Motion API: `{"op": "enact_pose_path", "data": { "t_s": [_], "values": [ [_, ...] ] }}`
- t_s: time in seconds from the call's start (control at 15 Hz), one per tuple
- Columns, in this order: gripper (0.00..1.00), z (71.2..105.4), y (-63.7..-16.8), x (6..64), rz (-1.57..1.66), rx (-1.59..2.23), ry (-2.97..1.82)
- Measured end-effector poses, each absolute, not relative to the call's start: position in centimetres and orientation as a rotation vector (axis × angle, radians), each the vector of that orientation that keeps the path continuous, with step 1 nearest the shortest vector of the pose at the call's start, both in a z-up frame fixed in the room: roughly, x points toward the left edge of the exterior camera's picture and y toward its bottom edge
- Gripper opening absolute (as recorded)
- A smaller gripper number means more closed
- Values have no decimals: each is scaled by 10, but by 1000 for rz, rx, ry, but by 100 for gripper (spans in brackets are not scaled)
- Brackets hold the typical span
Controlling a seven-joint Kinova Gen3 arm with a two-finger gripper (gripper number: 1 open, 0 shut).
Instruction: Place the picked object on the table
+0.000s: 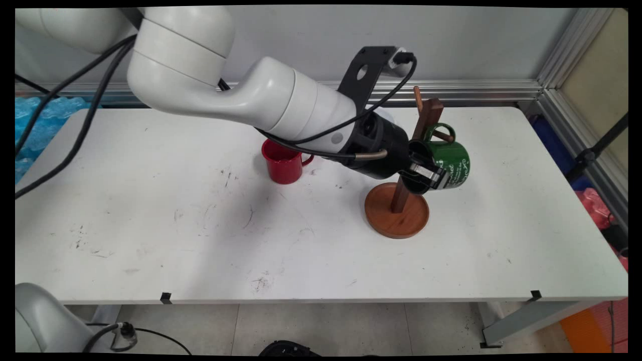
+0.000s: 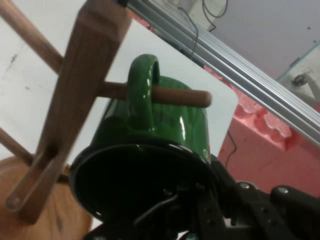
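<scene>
Our fingers are pinching the rim of the glossy green enamel mug with white lettering (image 1: 448,165), one finger inside the dark mouth and the other on the outer wall, so the black two-finger gripper (image 1: 425,174) is clamped on it. In the hand view the green mug (image 2: 165,130) hangs tipped on its side with its handle looped over a round wooden peg (image 2: 180,96); the peg passes right through the loop. That peg juts from the dark wooden mug tree with a round disc base (image 1: 396,210), whose upright post (image 2: 75,100) stands just beside the mug's rim. Here is where we could slip up: the handle is threaded, so any sideways tug might drag the whole stand over, and the rim pinch looks thin enough to twist loose. Farther left, the small red enamel mug (image 1: 284,161) stands upright on the white table (image 1: 150,225), well apart from the stand.
</scene>
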State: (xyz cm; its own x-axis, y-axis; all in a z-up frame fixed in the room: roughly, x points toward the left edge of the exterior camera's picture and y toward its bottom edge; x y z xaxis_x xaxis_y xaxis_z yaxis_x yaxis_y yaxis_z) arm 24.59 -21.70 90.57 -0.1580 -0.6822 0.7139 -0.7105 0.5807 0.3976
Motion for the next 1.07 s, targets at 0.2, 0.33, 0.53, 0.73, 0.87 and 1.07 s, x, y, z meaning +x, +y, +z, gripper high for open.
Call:
{"op": "enact_pose_path", "data": {
  "t_s": [0.2,0.33,0.53,0.73,0.87,1.07],
  "values": [
    [0,913,-211,242,25,1110,-1872],
    [0,918,-207,237,10,1095,-1870],
    [0,924,-200,230,-9,1081,-1866],
    [0,931,-193,223,-30,1067,-1865],
    [0,935,-188,220,-34,1066,-1874],
    [0,940,-180,225,-29,1087,-1914]
  ]
}}
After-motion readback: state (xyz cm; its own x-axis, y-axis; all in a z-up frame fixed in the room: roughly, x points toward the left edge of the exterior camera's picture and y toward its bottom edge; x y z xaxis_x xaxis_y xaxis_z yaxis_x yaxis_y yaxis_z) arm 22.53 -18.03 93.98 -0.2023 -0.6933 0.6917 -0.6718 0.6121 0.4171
